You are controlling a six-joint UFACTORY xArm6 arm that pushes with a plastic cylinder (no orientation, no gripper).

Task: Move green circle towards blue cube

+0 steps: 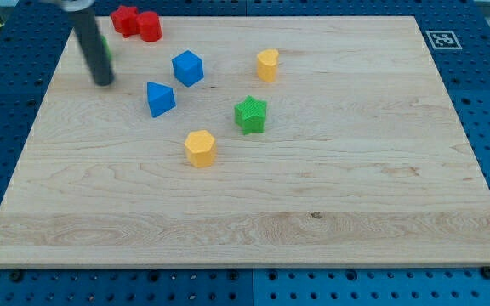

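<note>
My tip [103, 82] rests on the board near its upper left, at the end of the dark rod. A sliver of green, the green circle [108, 48], shows just behind the rod's right edge; most of it is hidden. The blue cube [187, 68] stands to the right of the tip, about a hundred pixels away. A second blue block [160, 99], wedge-like, lies just below and left of the cube, between the tip and the board's middle.
Two red blocks [126, 19] [150, 26] touch each other at the view's top edge. A yellow block [267, 65] lies right of the blue cube. A green star [251, 115] and a yellow hexagon [200, 148] lie near the middle. The wooden board [356, 212] sits on a blue perforated table.
</note>
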